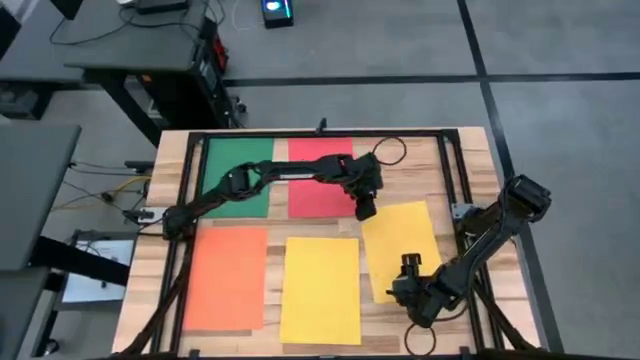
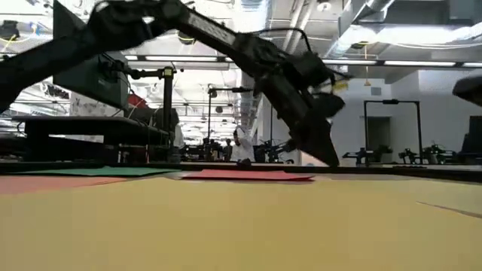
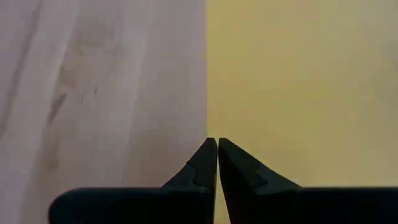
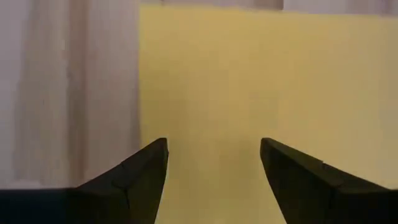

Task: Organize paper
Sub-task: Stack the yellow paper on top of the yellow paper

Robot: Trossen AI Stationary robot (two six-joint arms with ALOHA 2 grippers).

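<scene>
A: Layout, high view: five sheets on the table (image 1: 470,160). Green sheet (image 1: 238,175) and red sheet (image 1: 316,180) at the far edge, orange sheet (image 1: 226,276) and straight yellow sheet (image 1: 321,288) in the near row. The tilted yellow sheet (image 1: 402,248) lies to the right of the straight yellow one, rotated out of line with the rest.

B: Grippers?

A: Left gripper (image 1: 366,209) reaches across the red sheet and sits at the tilted sheet's far left corner. Its wrist view shows the fingertips (image 3: 210,155) pressed together, right on the boundary between wood and yellow paper. Whether they pinch the edge, I cannot tell. Right gripper (image 1: 408,268) is over the same sheet's near part, jaws spread wide, nothing between them; its wrist view shows yellow ahead and bare wood to one side.

B: Key relation for the next move?

A: The tilted sheet's long axis runs roughly near-to-far, leaning away from the row's alignment. Both grippers are at this sheet, one toward each end. My judgement: straightening calls for rotating it parallel with its yellow neighbour.

B: Containers?

A: None seen; the sheets lie flat inside the table's black frame (image 1: 330,133).
</scene>
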